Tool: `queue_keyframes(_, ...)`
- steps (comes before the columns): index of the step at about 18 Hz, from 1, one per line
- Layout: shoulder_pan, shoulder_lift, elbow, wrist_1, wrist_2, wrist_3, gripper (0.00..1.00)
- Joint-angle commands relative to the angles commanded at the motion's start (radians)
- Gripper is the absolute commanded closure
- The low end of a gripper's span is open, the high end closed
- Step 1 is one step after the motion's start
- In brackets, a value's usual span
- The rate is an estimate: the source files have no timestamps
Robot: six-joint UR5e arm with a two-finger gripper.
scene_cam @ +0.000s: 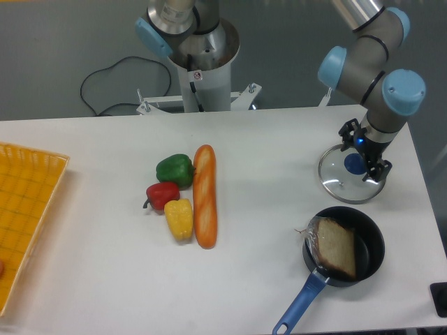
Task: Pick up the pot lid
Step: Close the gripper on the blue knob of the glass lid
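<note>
Above one lid (pixel 336 183) hangs one end effector (pixel 363 156), released; three peppers (pixel 163 195), one baguette (pixel 204 199) and one pan (pixel 373 246) share the tabletop (pixel 105 265).

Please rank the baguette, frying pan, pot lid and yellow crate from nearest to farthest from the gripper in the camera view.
1. Pot lid, right at the gripper.
2. Frying pan, lower right.
3. Baguette, left of centre.
4. Yellow crate, far left edge.
</note>
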Motion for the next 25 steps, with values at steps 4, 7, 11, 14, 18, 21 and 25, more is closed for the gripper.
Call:
queue_keyframes(4, 0.008, -0.005, -0.008, 0.017, -0.002, 0.009, 0.02)
queue_keyframes(7, 0.009, -0.008, -0.008, 0.018, -0.002, 0.012, 0.03)
queue_keyframes(11, 0.011, -0.011, -0.009, 0.017, -0.002, 0.018, 0.08)
queue_keyframes(14, 0.011, -0.012, -0.009, 0.018, 0.0, 0.018, 0.17)
queue_keyframes(18, 0.011, -0.012, -0.008, 0.017, 0.0, 0.018, 0.3)
queue_keyframes(21, 0.011, -0.012, -0.008, 0.017, 0.0, 0.018, 0.41)
queue_keyframes(25, 0.008, -0.012, -0.006, 0.017, 0.002, 0.018, 0.52)
